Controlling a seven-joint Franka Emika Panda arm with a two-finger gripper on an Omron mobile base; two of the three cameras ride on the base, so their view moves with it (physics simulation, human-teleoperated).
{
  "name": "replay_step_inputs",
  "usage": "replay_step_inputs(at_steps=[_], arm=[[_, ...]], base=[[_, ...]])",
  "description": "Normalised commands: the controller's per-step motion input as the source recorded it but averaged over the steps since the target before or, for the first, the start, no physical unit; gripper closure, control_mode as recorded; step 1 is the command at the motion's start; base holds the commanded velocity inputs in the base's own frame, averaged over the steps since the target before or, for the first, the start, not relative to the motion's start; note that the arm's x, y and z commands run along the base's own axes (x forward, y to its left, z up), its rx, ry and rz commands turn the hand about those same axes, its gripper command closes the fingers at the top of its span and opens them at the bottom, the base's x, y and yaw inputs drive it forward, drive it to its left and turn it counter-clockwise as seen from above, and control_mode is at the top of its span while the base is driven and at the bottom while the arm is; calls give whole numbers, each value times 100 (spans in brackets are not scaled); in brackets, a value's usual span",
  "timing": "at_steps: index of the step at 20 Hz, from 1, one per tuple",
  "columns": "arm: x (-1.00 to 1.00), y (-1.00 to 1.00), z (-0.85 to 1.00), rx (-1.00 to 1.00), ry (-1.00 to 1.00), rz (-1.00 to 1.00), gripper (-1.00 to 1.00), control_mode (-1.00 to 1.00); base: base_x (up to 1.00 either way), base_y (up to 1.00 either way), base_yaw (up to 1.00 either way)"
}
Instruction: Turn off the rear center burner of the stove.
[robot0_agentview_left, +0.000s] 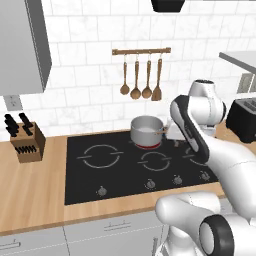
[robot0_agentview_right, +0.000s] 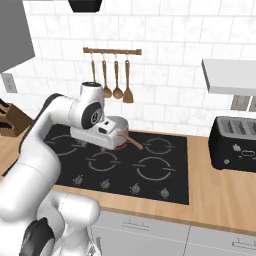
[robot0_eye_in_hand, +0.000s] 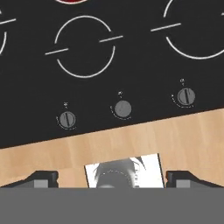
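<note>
Ahead, rear center burner (robot0_eye_in_hand: 71, 1) glowing red, well beyond spread jaws (robot0_eye_in_hand: 112, 177).

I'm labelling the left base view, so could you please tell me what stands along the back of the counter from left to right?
Knife block → steel saucepan sitting on the red-glowing rear center burner of the stove → black toaster at the far right.

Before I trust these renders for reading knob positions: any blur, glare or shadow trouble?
Left base view: evenly lit, slightly soft, no glare on the stove; the rear center burner glows red under the saucepan. Right base view: the same flat light. Hand view: the knobs are sharp, with only faint shadows.
</note>
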Motion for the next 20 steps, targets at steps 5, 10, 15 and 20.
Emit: replay_step_inputs(at_steps=[5, 10, 15, 20], arm=[[-7, -26, -65, 8, 14, -16, -100, -100], [14, -2, -38, 0, 15, -2, -100, -100], [17, 7, -45, 0, 18, 0, -100, -100], [4, 0, -51, 0, 8, 0, -100, -100]], base=[[0, 0, 0], [0, 0, 0], [0, 0, 0], [0, 0, 0]])
